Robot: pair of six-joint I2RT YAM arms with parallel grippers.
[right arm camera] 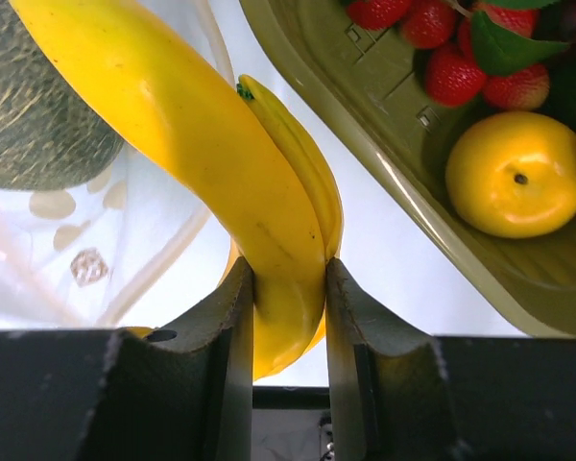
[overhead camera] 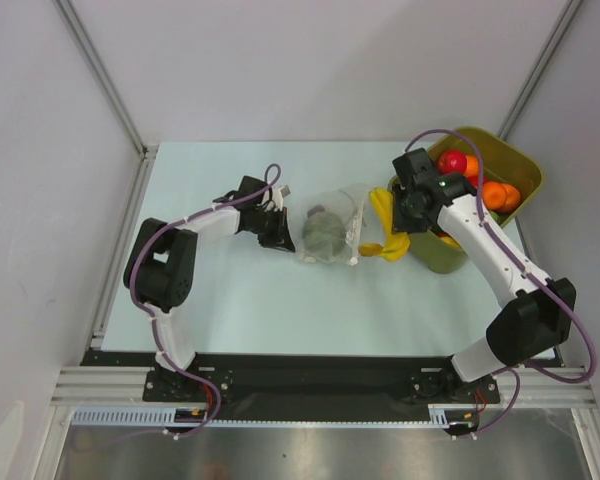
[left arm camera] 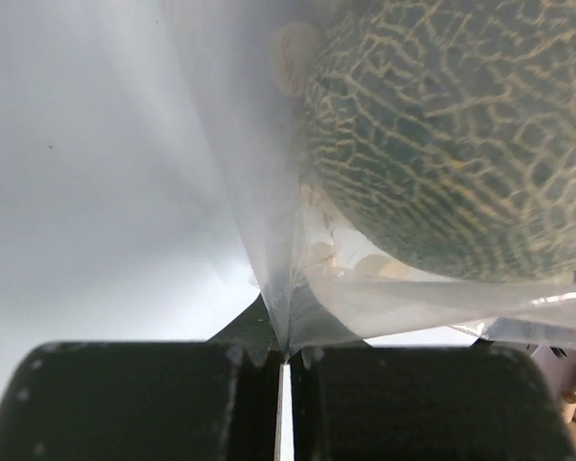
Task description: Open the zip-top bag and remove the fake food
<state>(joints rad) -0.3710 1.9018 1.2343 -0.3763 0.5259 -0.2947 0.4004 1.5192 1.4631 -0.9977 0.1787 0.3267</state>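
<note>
The clear zip-top bag (overhead camera: 335,225) lies mid-table with the grey-green netted melon (overhead camera: 324,232) inside it. My left gripper (overhead camera: 277,232) is shut on the bag's left corner; the wrist view shows the plastic (left arm camera: 269,288) pinched between the jaws and the melon (left arm camera: 461,134) close behind. My right gripper (overhead camera: 405,215) is shut on the yellow banana (overhead camera: 385,230), which hangs just right of the bag's mouth, beside the tub. In the right wrist view the banana (right arm camera: 221,154) sits between both fingers (right arm camera: 232,317). Purple cables show on both arms.
An olive-green tub (overhead camera: 475,195) stands at the right, holding a red fruit, orange fruits, strawberries (right arm camera: 442,48) and a yellow-orange fruit (right arm camera: 514,173). Its rim (right arm camera: 384,144) is close to the banana. White walls and metal posts enclose the table.
</note>
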